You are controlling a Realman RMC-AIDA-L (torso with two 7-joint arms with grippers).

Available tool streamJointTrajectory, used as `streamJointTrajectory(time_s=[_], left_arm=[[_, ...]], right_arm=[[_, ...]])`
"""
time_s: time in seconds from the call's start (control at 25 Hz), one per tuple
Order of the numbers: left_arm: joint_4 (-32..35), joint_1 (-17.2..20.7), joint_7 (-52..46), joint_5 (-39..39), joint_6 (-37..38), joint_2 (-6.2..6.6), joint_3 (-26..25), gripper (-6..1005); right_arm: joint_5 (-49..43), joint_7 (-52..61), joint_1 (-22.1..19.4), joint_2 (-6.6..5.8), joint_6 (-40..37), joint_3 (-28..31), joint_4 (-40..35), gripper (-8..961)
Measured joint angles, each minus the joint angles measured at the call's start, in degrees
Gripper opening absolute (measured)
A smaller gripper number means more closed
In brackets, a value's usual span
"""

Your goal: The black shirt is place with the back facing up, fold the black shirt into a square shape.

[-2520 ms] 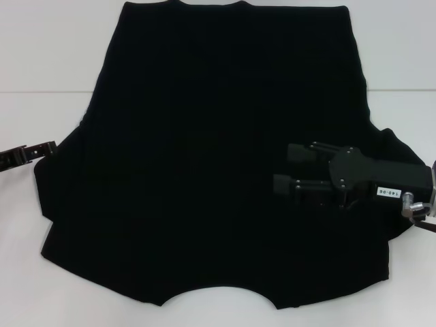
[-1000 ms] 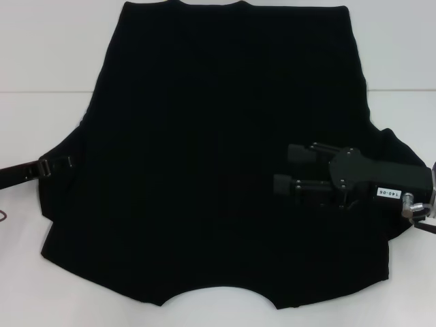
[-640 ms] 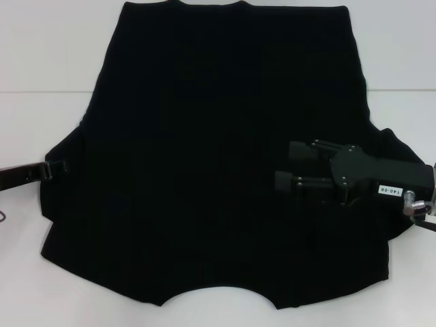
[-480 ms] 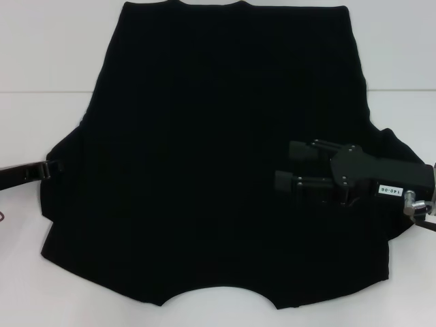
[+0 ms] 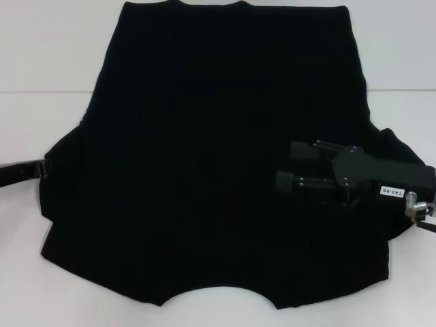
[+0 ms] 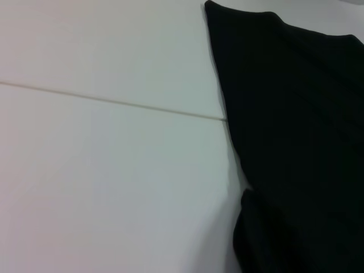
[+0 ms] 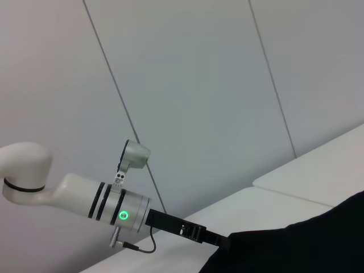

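Right gripper (image 5: 285, 166) over the black shirt (image 5: 218, 157), on its right half near the sleeve; fingers parallel with a clear gap between them, nothing visibly caught in the gap. Left gripper (image 5: 42, 168) at the shirt's left edge by the sleeve, tip against dark cloth; cannot tell whether its fingers are apart or together. Shirt lies flat on the white surface (image 5: 41, 54), curved neckline toward the robot, hem at the far side, both sleeves folded in. A thin seam line crosses the surface.
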Motion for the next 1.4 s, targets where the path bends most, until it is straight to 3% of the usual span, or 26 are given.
streamJointTrajectory(time_s=[0.2,0.76,1.4], left_arm=[[1.40,0.02,0.02,0.00,-0.43,0.19,-0.08,27],[4.41,1.31,-0.41,-0.02,-0.87,0.76,-0.40,29],[5.31,2.19,-0.14,-0.02,-0.87,0.82,-4.05,31]], right_arm=[[0.81,-0.01,0.05,0.25,0.33,-0.01,0.20,927],[3.07,-0.14,0.37,0.32,1.93,-0.01,3.09,926],[3.73,-0.68,0.35,0.32,2.07,-0.01,4.44,926]])
